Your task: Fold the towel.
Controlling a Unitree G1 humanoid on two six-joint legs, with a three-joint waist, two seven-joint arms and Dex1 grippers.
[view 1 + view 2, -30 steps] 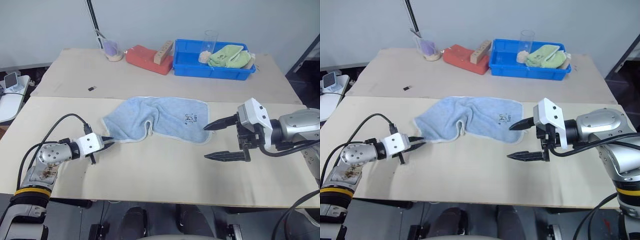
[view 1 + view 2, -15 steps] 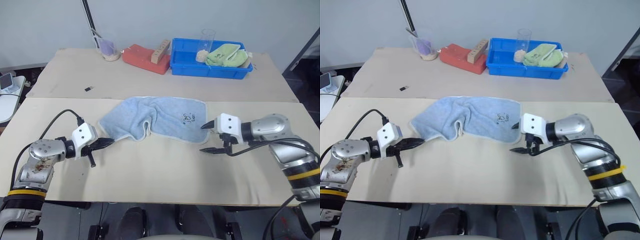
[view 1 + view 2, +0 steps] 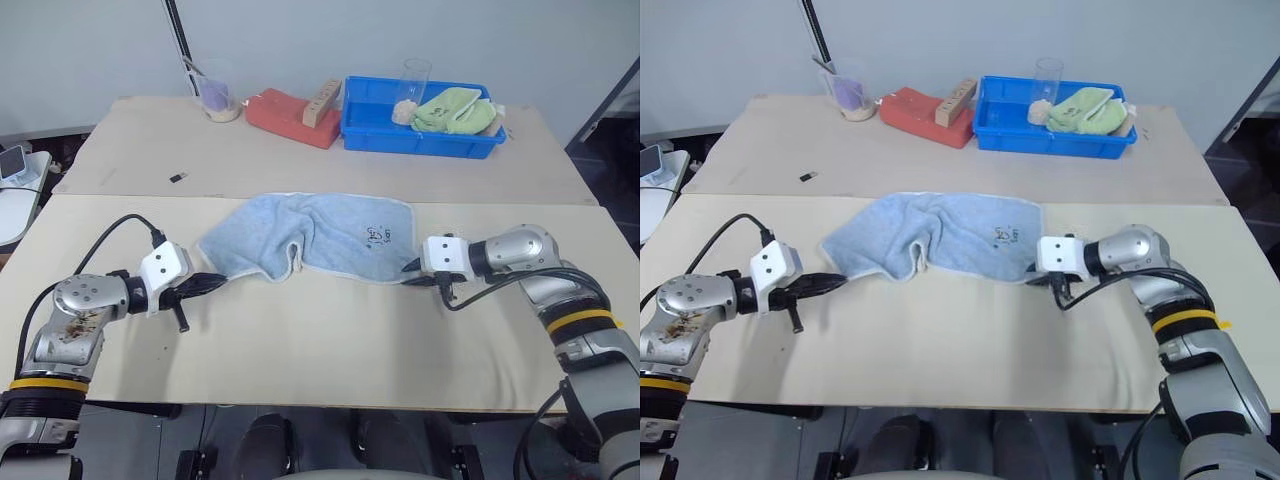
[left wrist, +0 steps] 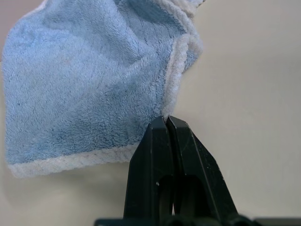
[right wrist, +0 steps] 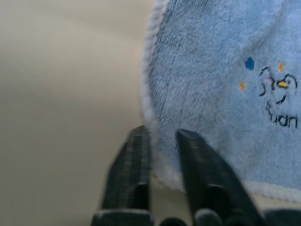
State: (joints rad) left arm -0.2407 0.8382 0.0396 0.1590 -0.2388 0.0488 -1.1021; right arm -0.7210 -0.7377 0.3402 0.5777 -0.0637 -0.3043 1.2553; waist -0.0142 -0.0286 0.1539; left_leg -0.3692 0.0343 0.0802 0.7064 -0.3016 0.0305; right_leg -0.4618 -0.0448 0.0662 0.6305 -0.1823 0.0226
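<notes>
broadly, the scene is a pale table [image 3: 330, 340] made of two boards, a near one and a far one. on the near board lies the towel [image 3: 310, 238], light blue terry with whitish edging, spread crosswise but rumpled, with a fold sagging near its middle and a small dark printed mark [image 3: 381, 236] toward its right end. it sits between the two arms, roughly centred on the table.

at the far edge stands a blue bin [image 3: 425, 120] holding a light green cloth [image 3: 455, 110] and a clear cup [image 3: 418, 82]. beside the bin lies a red block-like item [image 3: 290, 116] with a wooden piece [image 3: 326, 100] resting on it, and further left a small container [image 3: 214, 95]. a tiny dark object [image 3: 183, 178] lies alone on the far board.

the right gripper [image 3: 412, 270] is at the towel's near right corner; in its wrist view the two black fingers [image 5: 134, 165] are closing around the stitched edge of the cloth, with a gap still between them.

the left gripper [image 3: 214, 282] meets the towel's left end, its fingers [image 4: 157, 146] pressed fully together with the tips on the whitish hem, gripping it.
</notes>
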